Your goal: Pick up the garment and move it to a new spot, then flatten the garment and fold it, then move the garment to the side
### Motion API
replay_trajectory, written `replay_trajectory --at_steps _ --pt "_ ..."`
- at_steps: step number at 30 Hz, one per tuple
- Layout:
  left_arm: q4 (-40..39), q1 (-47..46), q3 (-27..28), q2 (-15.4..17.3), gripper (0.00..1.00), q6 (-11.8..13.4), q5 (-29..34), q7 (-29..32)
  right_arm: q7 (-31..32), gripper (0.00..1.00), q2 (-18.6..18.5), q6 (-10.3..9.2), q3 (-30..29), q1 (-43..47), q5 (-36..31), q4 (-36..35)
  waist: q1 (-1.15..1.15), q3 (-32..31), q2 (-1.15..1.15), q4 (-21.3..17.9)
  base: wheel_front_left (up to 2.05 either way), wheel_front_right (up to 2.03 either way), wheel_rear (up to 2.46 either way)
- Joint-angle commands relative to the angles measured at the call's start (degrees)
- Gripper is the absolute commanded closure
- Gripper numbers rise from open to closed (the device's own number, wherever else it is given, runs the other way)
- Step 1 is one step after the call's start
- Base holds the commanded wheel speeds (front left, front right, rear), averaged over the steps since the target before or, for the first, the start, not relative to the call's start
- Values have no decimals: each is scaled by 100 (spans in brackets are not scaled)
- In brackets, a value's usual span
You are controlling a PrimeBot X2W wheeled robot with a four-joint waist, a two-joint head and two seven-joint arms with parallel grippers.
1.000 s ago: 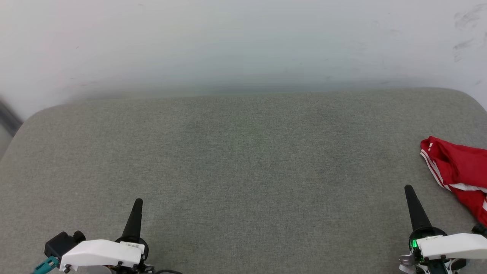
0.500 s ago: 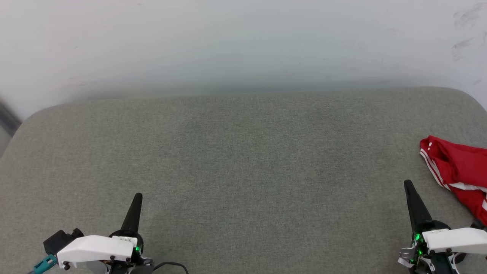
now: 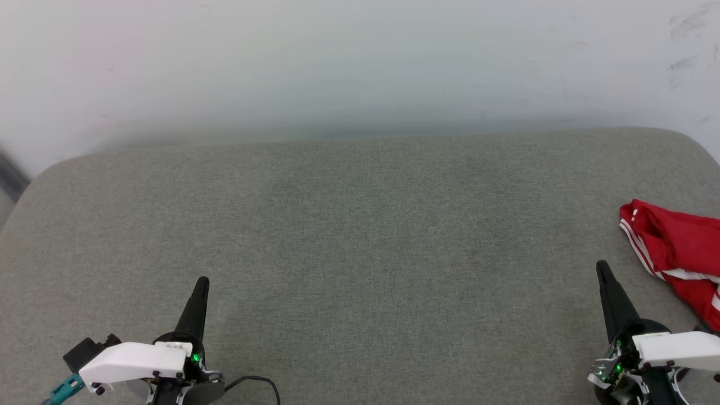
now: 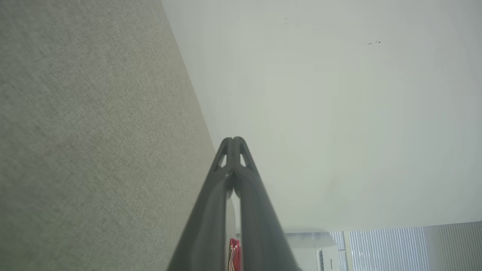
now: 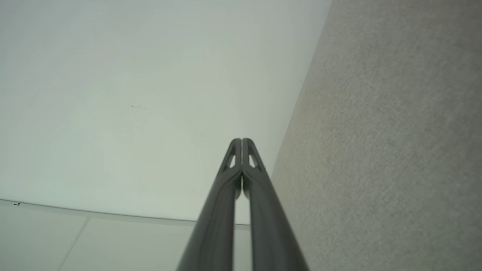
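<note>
Your red soft-fabric jersey with white-striped cuffs [image 3: 672, 247] lies crumpled at the far right of the grey woven-fabric surface [image 3: 360, 236]. The head view's edge cuts most of it off, so you can't make out its front. The right gripper [image 3: 602, 265] points up just beside the jersey's left edge without touching it, fingers pressed together and empty. The left gripper [image 3: 201, 281] sits well apart at the lower left, likewise closed on nothing. In the left wrist view, a thin red sliver shows through the slit between the fingers, too small to read.
</note>
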Motion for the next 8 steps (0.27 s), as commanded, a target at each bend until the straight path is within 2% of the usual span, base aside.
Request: replay_trajectory --at_steps 1,8 --pt "7 -96 30 -1 100 -45 -102 34 26 100 -11 1 -11 -118 109 1 0 0 0 -1 0 0 0" --pt "68 -167 82 -20 100 -97 -412 120 113 100 -1 0 -31 -169 395 50 0 5 0 -8 0 0 0"
